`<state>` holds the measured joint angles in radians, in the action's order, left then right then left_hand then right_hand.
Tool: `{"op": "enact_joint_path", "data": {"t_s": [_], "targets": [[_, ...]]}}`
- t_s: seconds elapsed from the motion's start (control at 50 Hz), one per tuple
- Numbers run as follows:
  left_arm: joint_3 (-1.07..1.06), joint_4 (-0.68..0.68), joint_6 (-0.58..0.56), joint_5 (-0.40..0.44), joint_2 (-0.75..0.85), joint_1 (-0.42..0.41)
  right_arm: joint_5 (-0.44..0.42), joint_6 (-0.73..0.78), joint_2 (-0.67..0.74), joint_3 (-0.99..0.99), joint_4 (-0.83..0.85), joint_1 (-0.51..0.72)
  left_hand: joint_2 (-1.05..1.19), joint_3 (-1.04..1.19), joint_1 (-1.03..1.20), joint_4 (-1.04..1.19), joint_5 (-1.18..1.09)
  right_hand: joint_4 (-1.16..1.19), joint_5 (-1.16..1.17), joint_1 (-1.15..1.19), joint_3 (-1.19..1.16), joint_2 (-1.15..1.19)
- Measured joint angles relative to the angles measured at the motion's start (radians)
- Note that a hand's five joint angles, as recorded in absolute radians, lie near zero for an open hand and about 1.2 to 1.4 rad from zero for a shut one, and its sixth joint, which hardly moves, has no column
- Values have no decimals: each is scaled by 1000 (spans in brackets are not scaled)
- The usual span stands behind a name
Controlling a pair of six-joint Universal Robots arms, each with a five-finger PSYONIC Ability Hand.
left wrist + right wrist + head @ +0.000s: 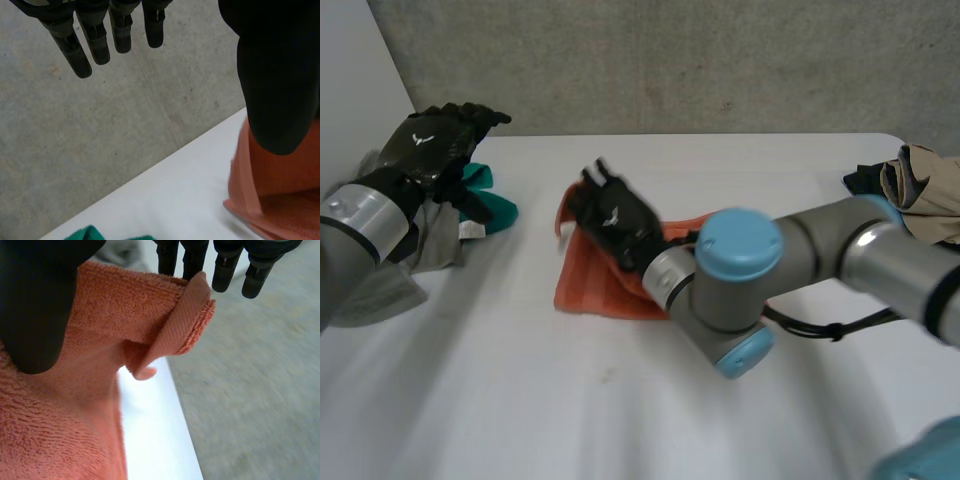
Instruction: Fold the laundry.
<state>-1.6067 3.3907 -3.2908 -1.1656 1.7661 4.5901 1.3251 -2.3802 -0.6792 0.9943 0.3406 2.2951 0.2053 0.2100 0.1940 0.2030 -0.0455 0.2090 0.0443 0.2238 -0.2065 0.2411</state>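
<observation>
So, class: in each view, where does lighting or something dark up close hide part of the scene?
Head view: even light, no glare on the white table; the right arm hides part of the orange towel. Left wrist view: the left hand, dark, covers towel. Right wrist view: the right hand does likewise.

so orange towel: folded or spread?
Mid-fold: orange towel has one corner raised in the right robot hand; the rest lies on the table.
</observation>
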Motion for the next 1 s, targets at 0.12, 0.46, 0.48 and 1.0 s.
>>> {"op": "enact_joint_path", "data": {"t_s": [0.12, 0.46, 0.48, 1.0], "targets": [[52, -1, -1, -4, 29, -61, 71, -237, -175, 157, -3, -62, 0, 0, 0, 0, 0, 0, 0, 0, 0, 0], [231, -16, -43, -117, 225, -307, 52, -469, -298, 399, -167, -241, 0, 0, 0, 0, 0, 0, -1, 0, 0, -16], [239, -19, -45, -130, 230, -312, 51, -468, -299, 401, -160, -244, 0, 0, 0, 0, 0, 0, 0, 0, 0, -16], [132, -26, -38, -124, 146, -230, 79, -317, -124, 289, -65, -267, 0, 0, 0, 0, 0, 877, 855, 838, -882, 860]]}}
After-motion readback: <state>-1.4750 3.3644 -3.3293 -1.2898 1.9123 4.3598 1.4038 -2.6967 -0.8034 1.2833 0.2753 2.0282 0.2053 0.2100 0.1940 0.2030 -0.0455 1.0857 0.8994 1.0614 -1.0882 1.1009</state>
